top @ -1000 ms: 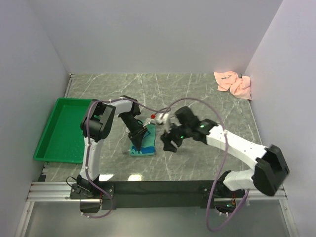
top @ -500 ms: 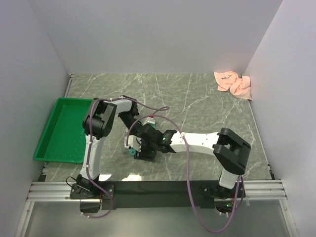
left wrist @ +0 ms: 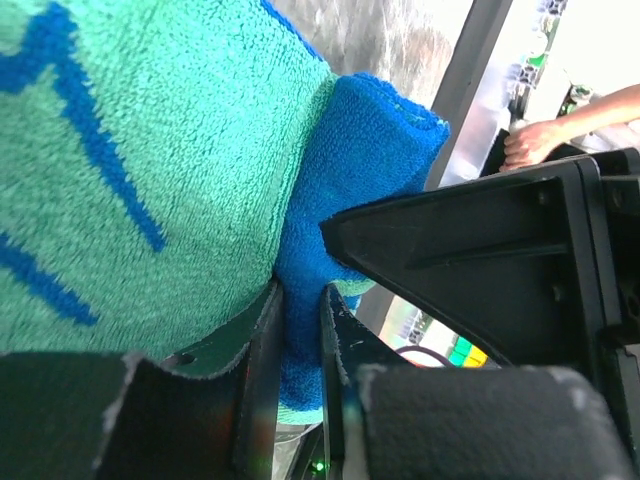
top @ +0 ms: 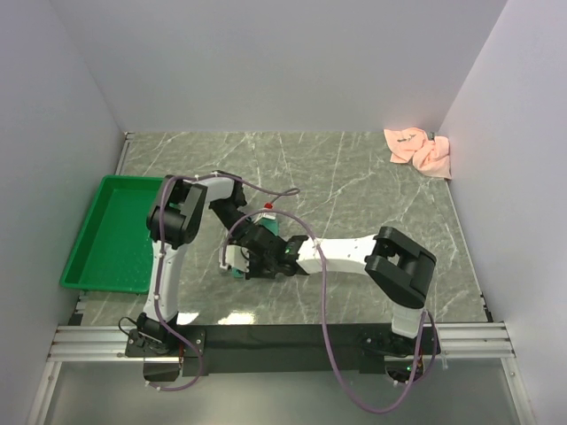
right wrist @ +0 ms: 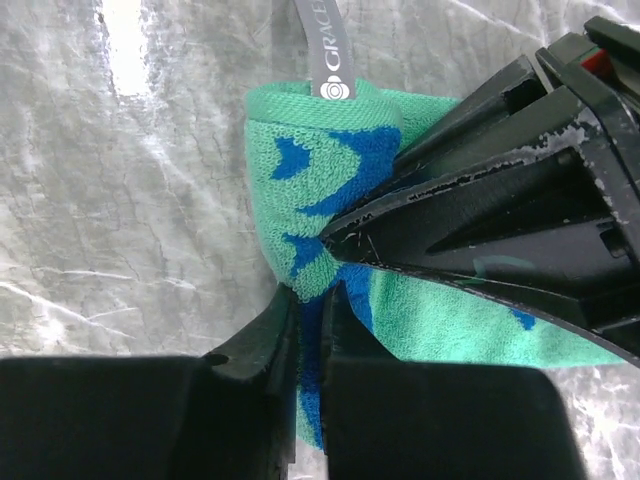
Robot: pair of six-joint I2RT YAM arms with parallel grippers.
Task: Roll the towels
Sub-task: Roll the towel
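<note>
The teal and blue towel [top: 236,272] lies on the marble table near the front, left of centre, mostly covered by both grippers. My left gripper [left wrist: 300,300] is shut on a blue folded edge of this towel [left wrist: 150,150]. My right gripper [right wrist: 310,300] is shut on the towel's [right wrist: 300,180] near fold, right beside the left gripper's black fingers [right wrist: 500,220]. A grey label [right wrist: 325,50] sticks out from the towel's left edge. The salmon-pink towel [top: 419,150] lies crumpled in the far right corner, away from both arms.
A green plastic tray [top: 111,232] stands at the left edge of the table. White walls close in the back and both sides. The two arms meet over the teal towel, with their cables looping above it.
My right arm has swung left across the table to the teal towel and its jaws have shut on it. The left gripper has kept its grip in the same place.
</note>
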